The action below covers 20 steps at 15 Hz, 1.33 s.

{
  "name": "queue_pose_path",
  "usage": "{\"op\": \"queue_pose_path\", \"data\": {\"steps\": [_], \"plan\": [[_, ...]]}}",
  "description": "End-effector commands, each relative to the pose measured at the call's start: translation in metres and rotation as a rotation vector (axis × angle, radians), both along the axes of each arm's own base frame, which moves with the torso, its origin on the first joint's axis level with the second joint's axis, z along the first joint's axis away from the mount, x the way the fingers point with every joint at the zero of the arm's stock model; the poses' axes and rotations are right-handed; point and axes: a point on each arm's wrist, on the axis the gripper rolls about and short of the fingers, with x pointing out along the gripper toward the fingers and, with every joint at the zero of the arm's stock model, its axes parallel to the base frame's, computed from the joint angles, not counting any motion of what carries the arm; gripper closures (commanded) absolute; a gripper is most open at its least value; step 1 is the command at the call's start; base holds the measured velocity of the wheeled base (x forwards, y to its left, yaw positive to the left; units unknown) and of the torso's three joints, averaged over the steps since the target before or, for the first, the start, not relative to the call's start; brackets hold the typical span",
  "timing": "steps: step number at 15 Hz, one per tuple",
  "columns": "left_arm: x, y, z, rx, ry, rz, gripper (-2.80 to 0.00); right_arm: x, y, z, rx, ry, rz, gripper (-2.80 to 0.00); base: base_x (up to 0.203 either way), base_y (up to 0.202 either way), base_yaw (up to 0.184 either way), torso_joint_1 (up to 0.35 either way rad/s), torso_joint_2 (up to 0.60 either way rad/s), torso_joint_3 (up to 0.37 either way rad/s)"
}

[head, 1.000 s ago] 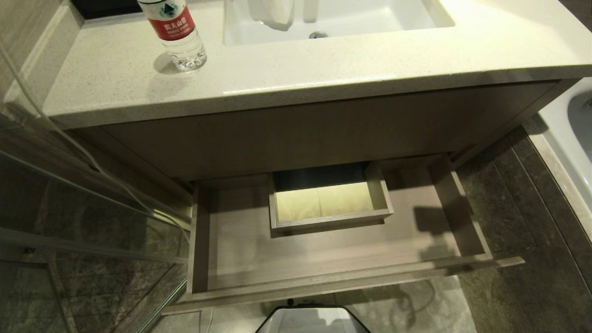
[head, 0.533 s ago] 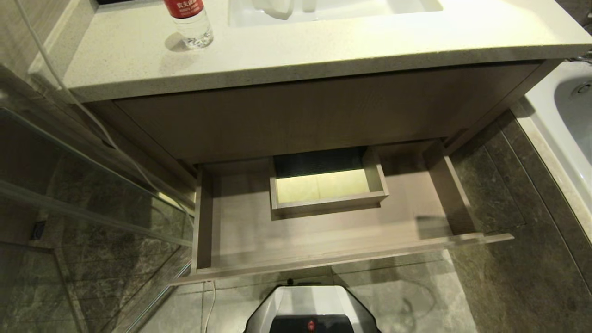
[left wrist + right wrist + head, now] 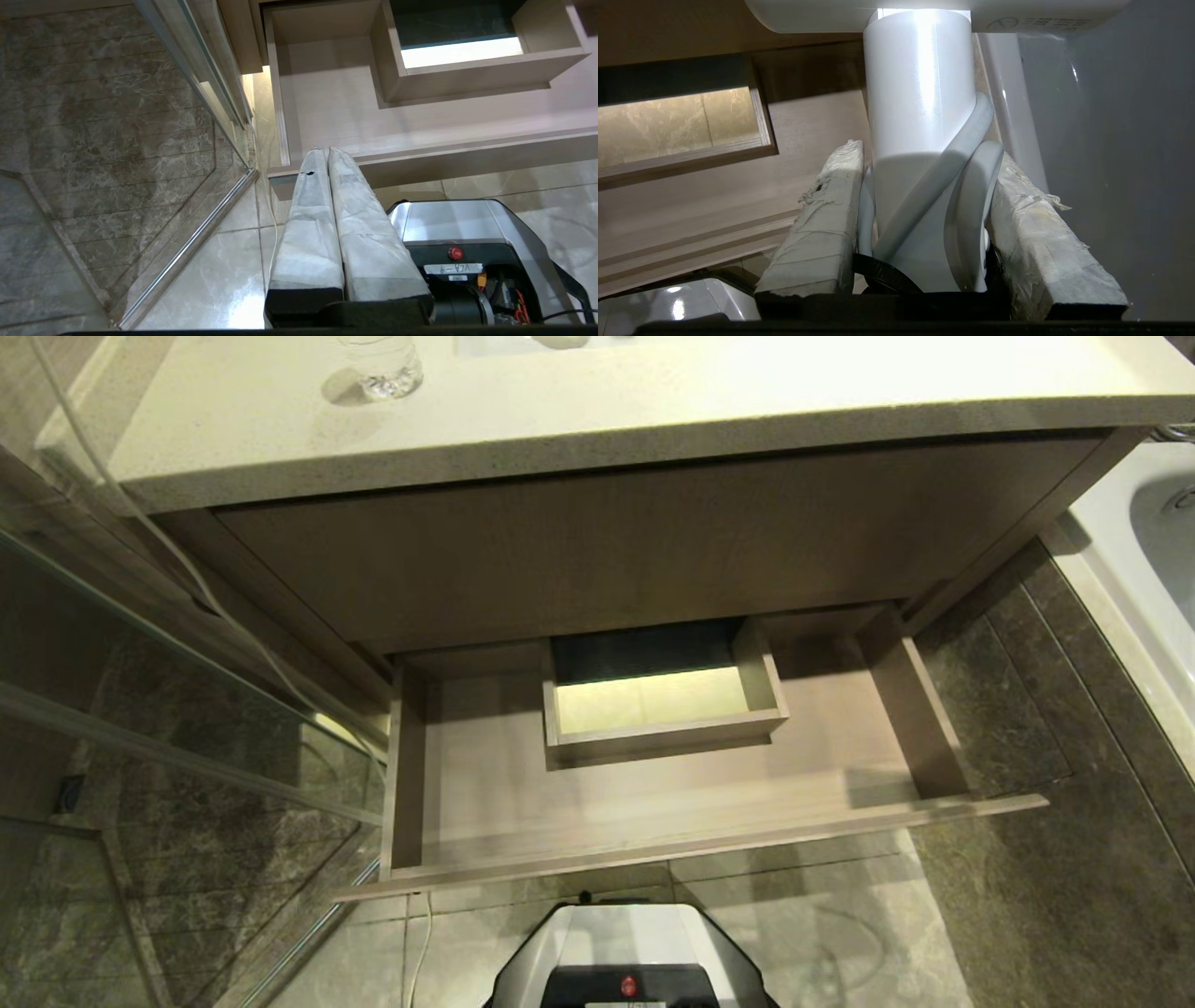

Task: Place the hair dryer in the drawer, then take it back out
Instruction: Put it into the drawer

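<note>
The right gripper [image 3: 924, 186] is clamped on the handle of the hair dryer [image 3: 920, 93], with the white cord [image 3: 943, 172] pinched in beside the handle between the two tape-wrapped fingers [image 3: 822, 214]. The barrel sits crosswise above the handle, and the grey print on it is too small to read. A black tie [image 3: 878, 275] shows at the base of the grip. The dryer hangs above the right end of the open drawer [image 3: 653, 803], beside a white tub wall [image 3: 1017, 116]; it is not inside the drawer.

The left gripper [image 3: 327, 151] hangs with its fingers pressed together, holding nothing, over the drawer's front left corner.

From the head, neither arm shows. The drawer stands pulled out under a taller wood panel [image 3: 607, 551], its floor bare around the rectangular cut-out [image 3: 663, 700]. On the counter [image 3: 653, 401] above, only the base of a clear bottle [image 3: 378, 369] is in view, its label cut off. A glass shower screen [image 3: 140, 737] stands to the left, the tub [image 3: 1148, 532] to the right, and the robot's base [image 3: 630, 952] sits just before the drawer front, with a red button and a small white label whose writing I cannot make out
</note>
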Motion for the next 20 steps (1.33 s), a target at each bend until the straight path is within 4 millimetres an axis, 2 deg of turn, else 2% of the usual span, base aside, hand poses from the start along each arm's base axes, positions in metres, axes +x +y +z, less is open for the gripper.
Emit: {"op": "queue_pose_path", "data": {"steps": [1,4,11,14,20], "plan": [[0.0,0.0,0.0,0.0,0.0,0.001,0.0,-0.001,0.0,-0.001,-0.001,0.004,-0.001,0.0,0.0,0.0,0.0,-0.227,0.37,0.126],[0.0,0.0,0.0,0.0,0.001,0.001,0.0,-0.003,-0.001,-0.009,-0.001,0.03,-0.039,0.0,0.0,0.0,0.0,-0.323,0.51,0.183],[0.0,0.0,0.0,0.0,0.001,0.001,0.0,-0.001,-0.001,-0.01,0.0,0.036,-0.039,0.0,0.0,0.0,0.0,-0.355,0.51,0.155],[0.0,0.0,0.0,0.0,0.001,0.001,0.0,0.0,-0.001,-0.013,0.001,0.045,-0.042,0.0,0.0,0.0,0.0,-0.144,0.4,0.247],[0.0,0.0,0.0,0.0,0.0,0.001,0.0,0.001,-0.001,-0.019,0.003,0.072,-0.042,0.0,0.0,0.0,0.0,0.012,0.35,0.374]]}}
